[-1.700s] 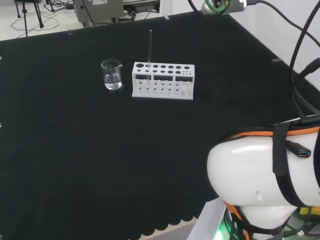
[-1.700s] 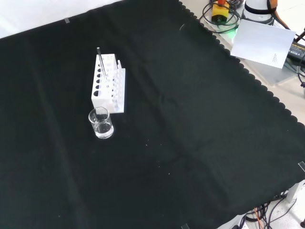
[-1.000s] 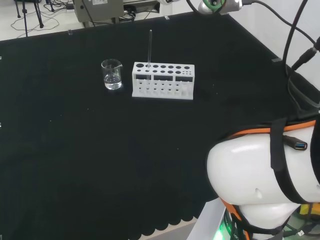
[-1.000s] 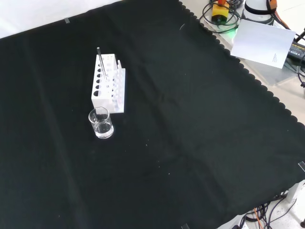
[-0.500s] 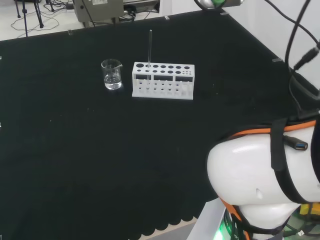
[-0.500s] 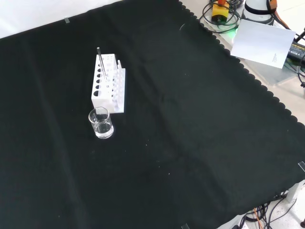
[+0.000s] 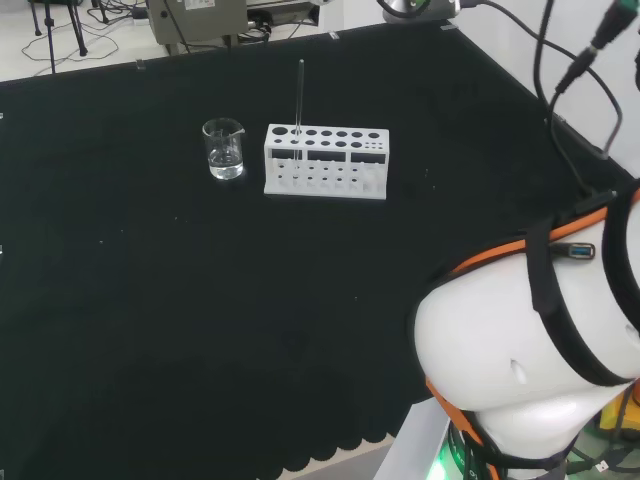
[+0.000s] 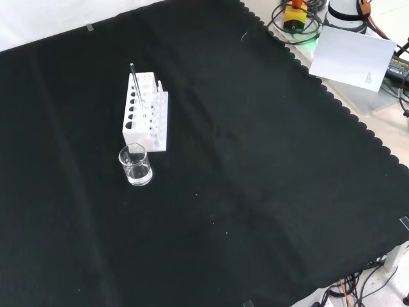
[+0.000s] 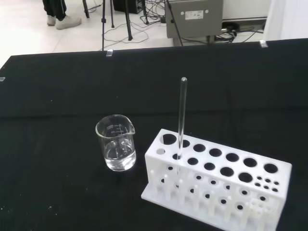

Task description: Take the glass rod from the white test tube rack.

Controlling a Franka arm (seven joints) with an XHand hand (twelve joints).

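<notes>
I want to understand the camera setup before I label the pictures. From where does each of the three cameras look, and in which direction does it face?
Head view: behind and above the arm's base, facing over the white arm link toward the white test tube rack.
Front view: opposite side, looking down on the black cloth; the arm's base stands at the top right.
Wrist view: at the wrist, facing the glass rod and beaker up close.
Shared: all three show the rod upright in the rack, the beaker beside it.

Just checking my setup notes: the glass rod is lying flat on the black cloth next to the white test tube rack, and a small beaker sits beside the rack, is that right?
Not quite. The glass rod stands upright in a hole of the white test tube rack, as the wrist view shows. The small beaker does sit beside the rack.
</notes>
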